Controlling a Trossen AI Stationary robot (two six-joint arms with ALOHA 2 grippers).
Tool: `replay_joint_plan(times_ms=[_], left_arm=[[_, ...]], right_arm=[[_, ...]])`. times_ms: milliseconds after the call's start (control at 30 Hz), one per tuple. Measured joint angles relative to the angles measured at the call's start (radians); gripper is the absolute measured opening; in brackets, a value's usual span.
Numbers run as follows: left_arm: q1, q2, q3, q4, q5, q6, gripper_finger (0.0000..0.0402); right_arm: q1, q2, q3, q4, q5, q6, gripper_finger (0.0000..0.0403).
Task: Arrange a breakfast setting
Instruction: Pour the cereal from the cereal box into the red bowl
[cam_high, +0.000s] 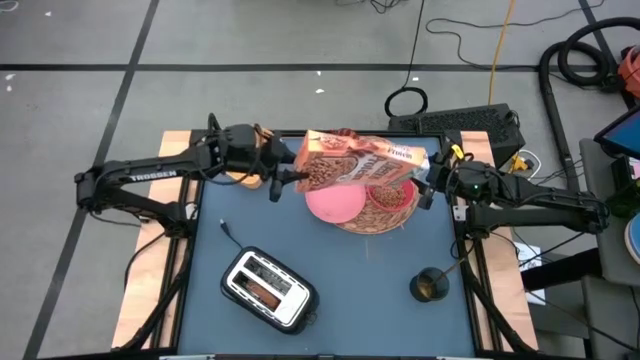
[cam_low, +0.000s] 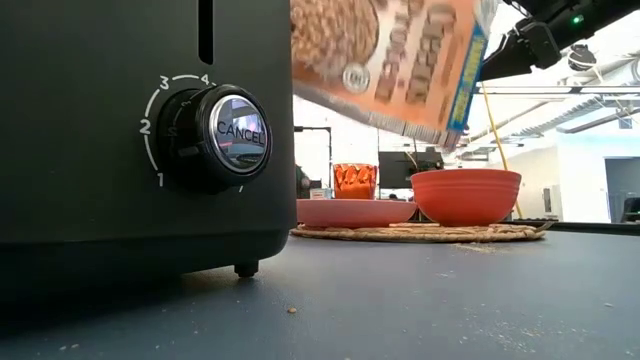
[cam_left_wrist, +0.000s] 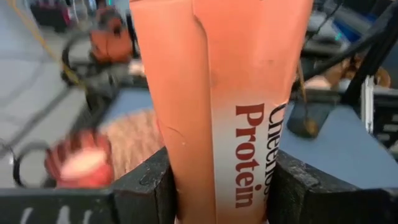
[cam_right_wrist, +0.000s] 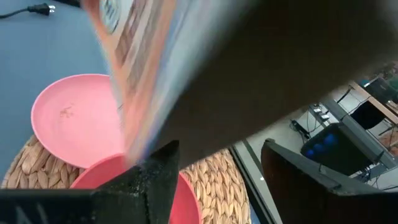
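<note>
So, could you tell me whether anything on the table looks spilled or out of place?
Crumbs lie scattered on the blue table near the toaster. The cereal box hangs tilted above the bowl, held in the left pincer, with the right pincer at its far end, so that tilt looks deliberate.

The cereal box (cam_left_wrist: 230, 93) fills the frame centre, clamped between the left gripper (cam_left_wrist: 217, 186) fingers (cam_left_wrist: 146, 183) at the bottom. A red cup (cam_left_wrist: 79, 163) sits blurred at lower left.
</note>
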Motion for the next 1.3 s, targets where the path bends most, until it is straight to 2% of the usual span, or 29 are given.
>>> replay_joint_plan(times_ms=[467,633,767,1300], left_arm=[[-0.001,0.025,-0.002,-0.018,0.002,-0.021,0.0177],[-0.002,-0.004,0.000,0.014,0.001,0.012,0.0177],[-0.002,0.020,-0.003,-0.052,0.001,0.000,0.0177],[-0.002,-0.036,-0.003,0.029,-0.001,0.006,0.0177]], right_arm=[[0.000,0.000,0.000,0.006,0.000,0.000,0.0215],[0.000,-0.001,0.000,0.008,0.000,0.000,0.0215],[0.000,-0.001,0.000,0.007,0.000,0.000,0.0215],[0.000,-0.001,0.000,0.015,0.000,0.000,0.0215]])
